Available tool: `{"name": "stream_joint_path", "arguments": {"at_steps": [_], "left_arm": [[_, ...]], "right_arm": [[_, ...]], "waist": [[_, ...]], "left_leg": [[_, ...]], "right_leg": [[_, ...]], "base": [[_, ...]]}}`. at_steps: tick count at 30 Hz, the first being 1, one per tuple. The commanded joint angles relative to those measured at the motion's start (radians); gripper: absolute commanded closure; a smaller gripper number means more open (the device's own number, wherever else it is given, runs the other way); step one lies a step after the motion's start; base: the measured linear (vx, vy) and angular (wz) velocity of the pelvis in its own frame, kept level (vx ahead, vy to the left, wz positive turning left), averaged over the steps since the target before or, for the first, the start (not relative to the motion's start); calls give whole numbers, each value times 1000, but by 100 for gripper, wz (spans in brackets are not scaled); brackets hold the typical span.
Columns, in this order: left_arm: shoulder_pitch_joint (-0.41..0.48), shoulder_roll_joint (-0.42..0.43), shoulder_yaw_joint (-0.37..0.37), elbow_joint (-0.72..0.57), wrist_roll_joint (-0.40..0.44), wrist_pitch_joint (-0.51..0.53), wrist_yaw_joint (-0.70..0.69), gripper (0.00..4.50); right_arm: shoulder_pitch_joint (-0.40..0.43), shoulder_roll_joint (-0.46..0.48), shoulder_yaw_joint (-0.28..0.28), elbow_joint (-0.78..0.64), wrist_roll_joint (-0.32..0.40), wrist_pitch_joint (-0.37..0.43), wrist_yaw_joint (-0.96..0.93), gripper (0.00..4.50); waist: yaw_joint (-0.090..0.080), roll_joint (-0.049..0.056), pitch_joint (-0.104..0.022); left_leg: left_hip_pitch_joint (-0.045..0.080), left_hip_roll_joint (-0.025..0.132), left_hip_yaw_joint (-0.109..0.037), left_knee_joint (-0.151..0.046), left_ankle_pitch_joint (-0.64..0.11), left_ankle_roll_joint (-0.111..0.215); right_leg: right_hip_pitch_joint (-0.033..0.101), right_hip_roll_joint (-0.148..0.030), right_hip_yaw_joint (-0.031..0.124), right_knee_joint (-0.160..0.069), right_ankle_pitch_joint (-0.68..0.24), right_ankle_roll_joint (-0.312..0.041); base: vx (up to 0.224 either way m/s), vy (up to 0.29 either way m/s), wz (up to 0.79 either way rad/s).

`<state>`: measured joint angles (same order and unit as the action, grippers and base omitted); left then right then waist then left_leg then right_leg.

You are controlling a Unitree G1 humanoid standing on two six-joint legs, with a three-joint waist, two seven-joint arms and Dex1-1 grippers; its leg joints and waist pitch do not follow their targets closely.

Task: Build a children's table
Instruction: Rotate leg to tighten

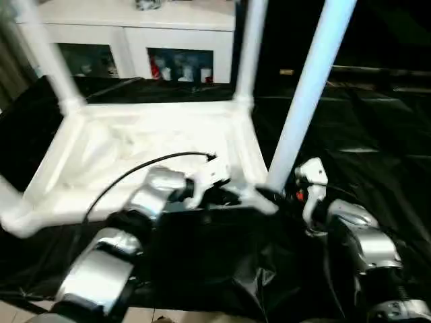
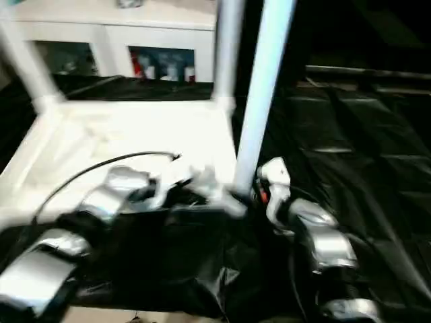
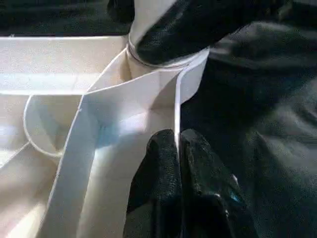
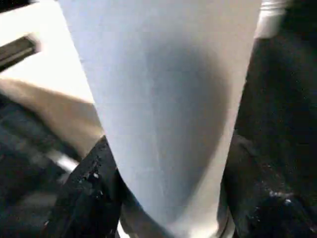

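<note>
The tabletop (image 1: 141, 151) lies underside up, legs (image 1: 306, 94) in corners (cabinet (image 1: 135, 40) behind).

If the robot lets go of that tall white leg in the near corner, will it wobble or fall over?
Probably it would stay up: the leg already stands with its foot in the corner socket of the upside-down tabletop. It leans a little, so it may not be pushed fully in and could wobble. The right gripper has its fingers on both sides of it, and the left gripper pinches the rim.

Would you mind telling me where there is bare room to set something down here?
Free: the black sheet right of the white plastic tabletop. Crowded: the near right corner, with the left pincer, right pincer and white tube leg.
</note>
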<state>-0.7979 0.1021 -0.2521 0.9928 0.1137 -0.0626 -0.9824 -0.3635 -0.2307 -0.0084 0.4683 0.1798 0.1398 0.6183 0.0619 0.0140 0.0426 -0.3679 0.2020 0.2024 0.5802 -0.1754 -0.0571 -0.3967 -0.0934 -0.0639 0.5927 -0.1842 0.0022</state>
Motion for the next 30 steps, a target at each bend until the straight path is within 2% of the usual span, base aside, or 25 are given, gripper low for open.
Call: {"name": "stream_joint_path", "arguments": {"at_steps": [1,3,4,5,8,9,11,12,13,14,16,17,20,21,22,25,27,30], "left_arm": [[-33,-26,32,13,-4,12,119,450],[-57,-80,42,46,-3,29,228,450],[-57,-80,42,46,-3,29,228,450],[-72,-118,48,68,-6,27,265,450],[-76,-126,47,74,-2,22,273,450],[-75,-122,42,72,1,10,253,450],[-68,-111,34,66,2,-3,217,450],[-68,-111,34,66,2,-3,217,450],[-68,-111,34,66,2,-3,217,450],[-60,-97,26,58,-2,-16,174,450],[-56,-86,22,53,-5,-22,143,450],[-53,-75,19,55,-6,-33,111,450],[-45,-55,15,47,-11,-44,44,450],[-31,-23,0,30,-17,-53,-47,450],[-30,-20,-1,29,-17,-54,-55,450],[-12,26,-20,7,-26,-73,-180,450],[-3,47,-22,-10,-39,-66,-244,450],[0,69,-14,-22,-55,-56,-299,450]], "right_arm": [[21,34,28,67,-44,37,-71,215],[-14,110,-1,104,-43,44,-207,215],[-14,110,-1,104,-43,44,-207,215],[-50,157,3,135,-62,33,-274,218],[-68,163,24,151,-84,14,-268,218],[-76,147,60,148,-104,-21,-215,218],[-76,131,64,134,-85,-40,-148,218],[-76,131,64,134,-85,-40,-148,182],[-76,131,64,134,-85,-40,-148,173],[-72,113,54,113,-48,-35,-74,169],[-66,91,61,94,-36,-33,-15,146],[-60,65,73,76,-34,-34,41,134],[-43,16,94,37,-20,-21,143,134],[-22,-49,112,-7,3,-10,272,134],[-20,-54,113,-10,5,-11,282,134],[4,-136,130,-59,28,-4,418,134],[14,-173,137,-81,37,-2,477,134],[20,-214,140,-100,49,4,546,134]], "waist": [[-3,-10,-50],[-7,-7,-50],[-7,-7,-50],[-12,-7,-50],[-15,-9,-51],[-15,-13,-51],[-13,-16,-51],[-12,-14,-52],[-13,-14,-51],[-12,-15,-52],[-9,-16,-53],[-8,-15,-53],[-5,-16,-55],[-4,-15,-54],[-3,-15,-54],[1,-13,-58],[5,-13,-62],[8,-12,-61]], "left_leg": [[19,26,-21,-75,-317,5],[20,25,-22,-75,-324,6],[20,25,-22,-75,-324,6],[18,23,-24,-76,-332,-2],[16,22,-23,-74,-330,8],[15,22,-22,-74,-326,14],[12,22,-21,-73,-310,31],[12,23,-21,-73,-309,35],[11,22,-20,-72,-303,40],[11,23,-20,-72,-297,44],[8,23,-20,-70,-281,58],[8,25,-18,-70,-268,63],[4,26,-19,-68,-247,75],[4,26,-19,-68,-242,78],[5,27,-19,-68,-244,81],[2,30,-16,-64,-216,93],[4,32,-14,-60,-194,101],[5,32,-12,-59,-188,111]], "right_leg": [[28,-54,35,-95,-386,-174],[27,-53,35,-98,-400,-168],[27,-53,35,-98,-400,-168],[29,-53,33,-98,-415,-161],[30,-52,34,-100,-397,-157],[31,-52,34,-100,-391,-157],[33,-53,35,-99,-380,-160],[34,-54,35,-98,-377,-161],[34,-52,35,-97,-367,-165],[35,-53,35,-96,-360,-169],[41,-54,35,-94,-336,-174],[39,-54,36,-92,-313,-182],[46,-54,35,-85,-278,-195],[47,-54,34,-85,-272,-201],[47,-55,35,-86,-272,-203],[50,-51,33,-75,-207,-227],[50,-51,33,-66,-140,-255],[49,-51,33,-63,-110,-278]], "base": [[0,0,0],[0,0,0],[0,0,0],[0,0,0],[0,0,0],[0,0,0],[0,0,0],[0,0,0],[0,0,0],[0,0,0],[0,0,0],[0,0,0],[0,0,0],[0,0,0],[0,0,0],[0,0,0],[0,0,0],[0,0,0]]}}
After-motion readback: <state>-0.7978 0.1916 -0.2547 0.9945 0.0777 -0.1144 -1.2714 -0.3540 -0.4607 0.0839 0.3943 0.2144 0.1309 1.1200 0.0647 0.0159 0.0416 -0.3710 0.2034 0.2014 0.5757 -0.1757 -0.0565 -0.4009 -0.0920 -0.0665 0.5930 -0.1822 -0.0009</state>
